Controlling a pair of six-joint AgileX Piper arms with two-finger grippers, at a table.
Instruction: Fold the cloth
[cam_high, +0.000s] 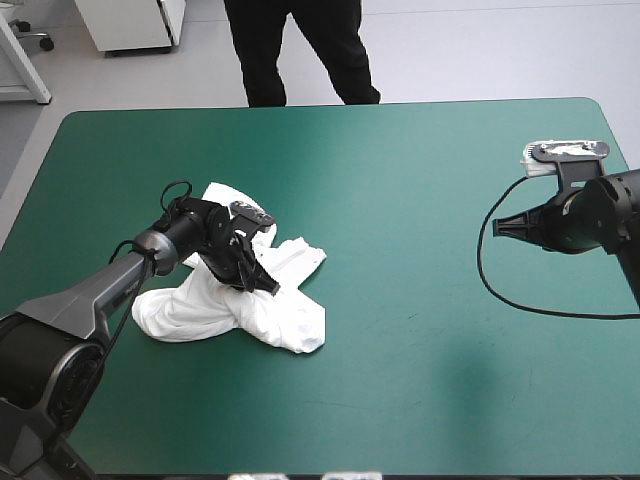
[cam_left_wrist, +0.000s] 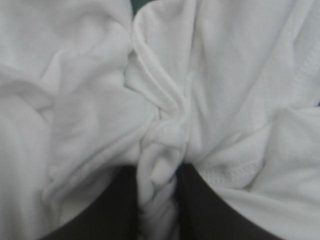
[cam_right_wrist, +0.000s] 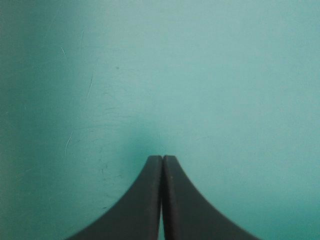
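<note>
1. The teal-green table (cam_high: 430, 180) is bare over most of its top. The T-shirt (cam_high: 285, 322) lies as a crumpled heap on the left half, clear of every edge.
2. The left gripper (cam_high: 262, 282) is down on the middle of the heap. Its wrist view shows the black fingers (cam_left_wrist: 105, 210) all but closed, with a bunched ridge of white cloth pinched between them.
3. The right gripper (cam_high: 502, 226) hangs over bare table near the right edge, well apart from the T-shirt. Its fingers are pressed together on nothing.
4. Step in hand, as a judgement: the T-shirt is not yet spread, so this looks like the untangling stage, a first grasp before any fold.
5. The next move likely calls for dragging the heap right, to the middle of the table. The right gripper would then come across for a second hold, so the two can draw the T-shirt flat.
6. Risk: the pinch sits mid-heap, not at an edge, so several layers may be caught together.
</note>
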